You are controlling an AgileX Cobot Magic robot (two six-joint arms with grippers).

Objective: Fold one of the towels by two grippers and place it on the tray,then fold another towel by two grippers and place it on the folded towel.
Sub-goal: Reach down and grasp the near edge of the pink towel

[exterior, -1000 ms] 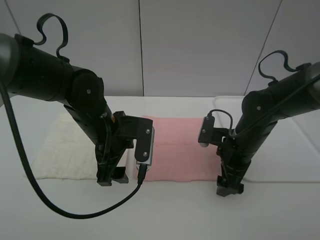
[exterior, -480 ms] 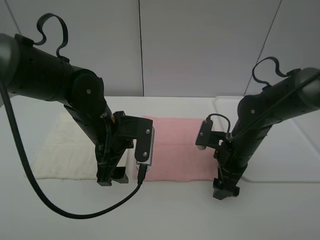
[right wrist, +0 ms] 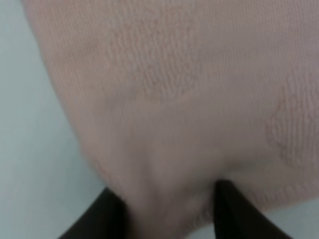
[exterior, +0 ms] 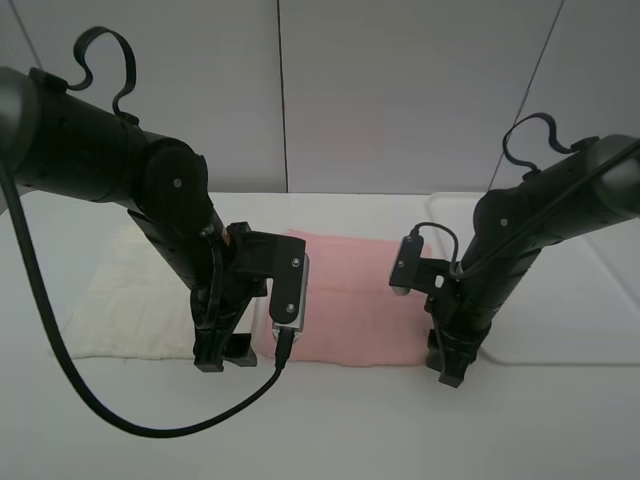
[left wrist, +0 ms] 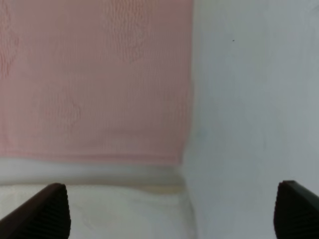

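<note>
- Pink towel (exterior: 350, 295): flat on the table (exterior: 330, 430), between the cream-white towel (exterior: 130, 295) and the tray (exterior: 600, 300); its near edge borders bare tabletop.
- Left gripper (exterior: 225, 358): fingers (left wrist: 47, 211) spread wide, empty, at the near left corner.
- Right gripper (exterior: 448, 375): fingers (right wrist: 112, 216) pinching the bunched near right corner.
</note>
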